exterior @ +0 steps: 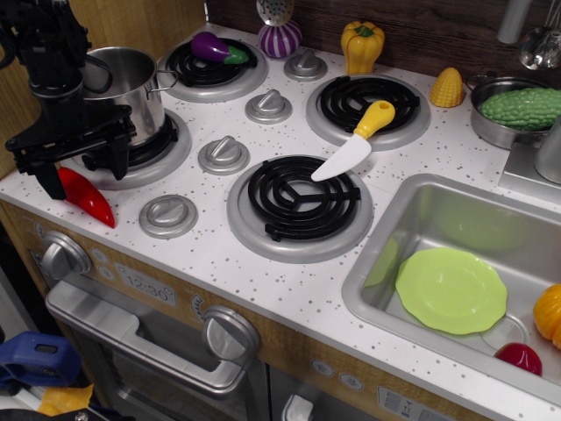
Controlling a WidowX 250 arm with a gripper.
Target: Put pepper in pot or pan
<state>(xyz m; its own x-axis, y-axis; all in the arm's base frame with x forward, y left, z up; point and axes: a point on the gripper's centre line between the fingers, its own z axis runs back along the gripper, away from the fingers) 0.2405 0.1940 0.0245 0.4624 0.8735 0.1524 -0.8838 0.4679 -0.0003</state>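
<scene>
The red chili pepper (87,197) lies on the white counter at the front left, in front of the left front burner. The tall steel pot (138,92) stands on that burner, just behind the pepper. My black gripper (85,172) hangs low over the pepper's upper end, between pepper and pot. Its two fingers are spread apart, one on each side of the pepper's upper end, and hold nothing. The arm hides the pot's left side.
A yellow-handled toy knife (355,142) lies across the middle burner. Burner knobs (167,213) sit right of the pepper. A purple eggplant (217,48), yellow bell pepper (362,45), corn (447,88) and a pan with a green vegetable (519,109) are behind. A sink (456,215) holds a green plate (451,289).
</scene>
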